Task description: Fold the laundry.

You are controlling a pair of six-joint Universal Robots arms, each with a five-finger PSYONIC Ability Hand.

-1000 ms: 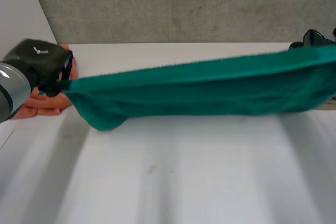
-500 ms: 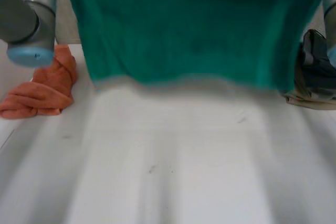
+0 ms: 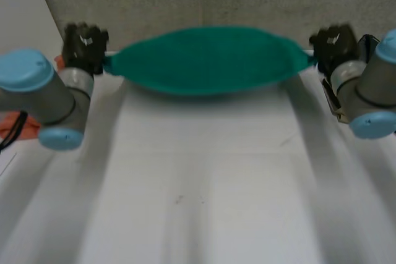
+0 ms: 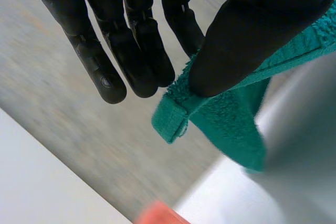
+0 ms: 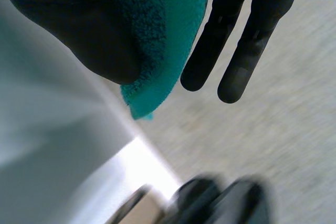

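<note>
**Left hand** [image 3: 82, 42]: the thumb is pressed toward the fingers and pinches one hemmed corner of the green terry towel [image 3: 207, 60]. In the left wrist view, the towel [image 4: 231, 119] has a short tab of its hem projecting just past the thumb tip. The other fingers extend straight beside it.

**Towel:** it is stretched between the two hands and appears to hang clear of the white table [image 3: 198, 177], bowing downward at mid-span.

- **Handling estimate:** light, soft and without stiffness. The looped pile should grip well, so slip is unlikely. Any unsupported length will droop and swing.
- **Recommended hold points:** the hemmed corners, where the fabric is doubled.

**Right hand** [image 3: 333, 42]: the thumb clamps the opposite corner. In the right wrist view, a small tip of the towel [image 5: 163, 24] protrudes beyond the thumb, and two fingers lie straight alongside it.
</note>
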